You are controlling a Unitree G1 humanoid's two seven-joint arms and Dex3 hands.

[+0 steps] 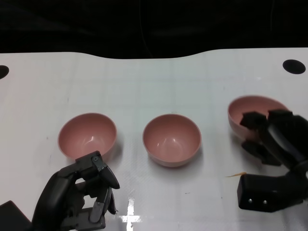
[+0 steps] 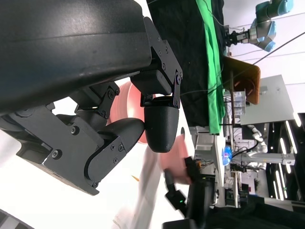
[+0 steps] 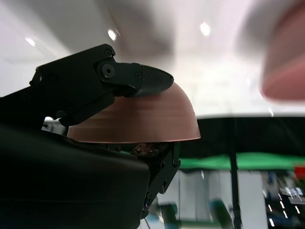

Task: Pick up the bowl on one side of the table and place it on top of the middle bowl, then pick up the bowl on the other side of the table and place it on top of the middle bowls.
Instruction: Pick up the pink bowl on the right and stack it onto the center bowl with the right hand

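Head view: three round pink plastic bowls in a row on the white table (image 1: 159, 82). The right-side pink bowl (image 1: 250, 109) is tilted, its near rim taken by the black right hand (image 1: 272, 137), whose fingers (image 1: 252, 120) lie over the rim and into the hollow, with other fingers on the outer wall below; the grip appears closed on the bowl. The middle pink bowl (image 1: 172, 139) stands upright, well apart from those fingers and toward the robot's left of them; this is the one relation the coming carry turns on, a sideways move across to centre the held bowl over the middle one, mouth up. The left-side pink bowl (image 1: 87, 134) stands upright just beyond the fingertips of the black left hand (image 1: 82, 195), which is curled in loosely, holds nothing and does not touch it. The right hand is the nearer to the work in hand. Left wrist view: left hand's fingers (image 2: 159, 126) bent inward with nothing between them; pink of the left-side bowl (image 2: 125, 102) shows past them, the right hand blurred beyond. Right wrist view: a right finger (image 3: 143, 80) lies on the outer wall of the held bowl (image 3: 143, 119), another part under the rim; a blurred pink bowl (image 3: 283, 62) lies off beyond the fingertips.
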